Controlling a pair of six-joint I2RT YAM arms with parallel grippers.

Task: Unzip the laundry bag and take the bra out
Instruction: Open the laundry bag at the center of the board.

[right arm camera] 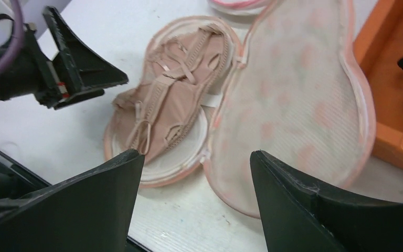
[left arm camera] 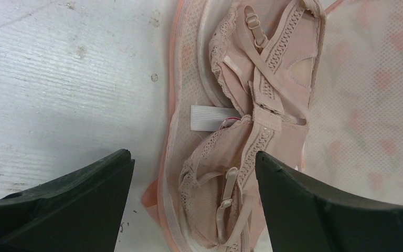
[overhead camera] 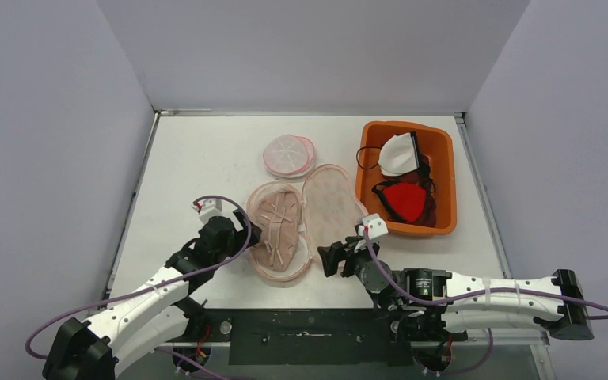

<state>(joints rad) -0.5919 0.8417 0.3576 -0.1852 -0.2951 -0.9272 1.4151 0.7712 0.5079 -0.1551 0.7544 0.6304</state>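
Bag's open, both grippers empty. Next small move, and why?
Probably lower the left gripper onto the bra and close. The laundry bag lies unzipped, its lid folded out to the right, so the bra sits exposed in the left half. The left gripper is open at that half's edge, a cup between its jaws; the right gripper is open and empty.

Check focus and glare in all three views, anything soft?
Top external: even light, sharp, no glare. Left wrist: beige lace bra crisp; open lid of the pink-rimmed mesh laundry bag pale, soft at right. Right wrist: bag soft, black fingers block the lower corners.
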